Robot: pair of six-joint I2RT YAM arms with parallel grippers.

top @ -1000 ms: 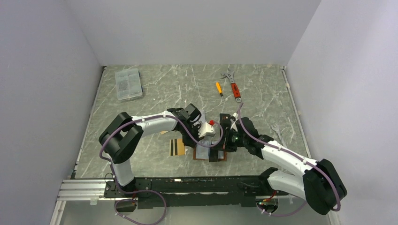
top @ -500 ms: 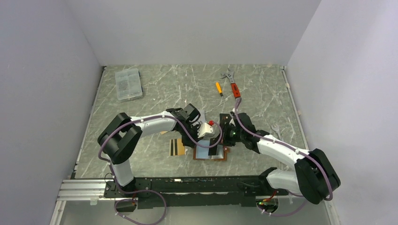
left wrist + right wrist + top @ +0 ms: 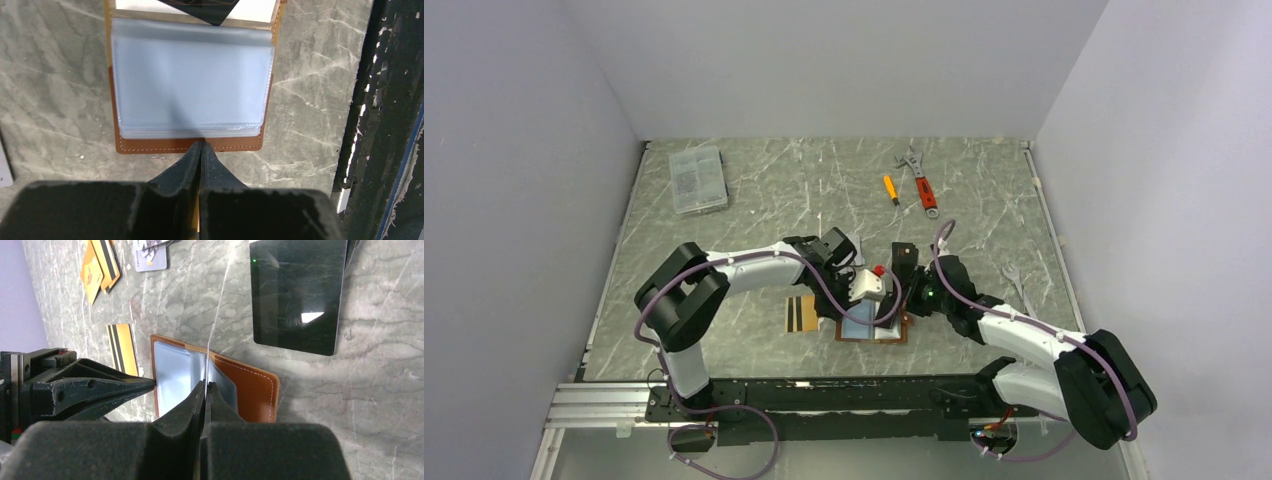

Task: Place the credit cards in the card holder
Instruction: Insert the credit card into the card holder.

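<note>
So, got the tan card holder (image 3: 873, 330) lying open at the near end of the table (image 3: 724, 330). Left gripper (image 3: 200, 144) pinched tight, tips right at its leather rim. Right gripper (image 3: 205, 385) clamped on one clear sleeve (image 3: 215, 329), holding it upright. Gold striped card (image 3: 801, 313) just left of the holder, orange cards (image 3: 95, 270) and a silver card (image 3: 150, 257) further back. Way beyond: wrench (image 3: 921, 183), screwdriver (image 3: 890, 189), parts box (image 3: 698, 179).

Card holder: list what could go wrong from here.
1. The right claw pinches a thin clear sleeve edge-on; pulling harder could tear it or drag the card holder.
2. The left claw, shut at the holder's left edge, may slip off and let it shift.
</note>
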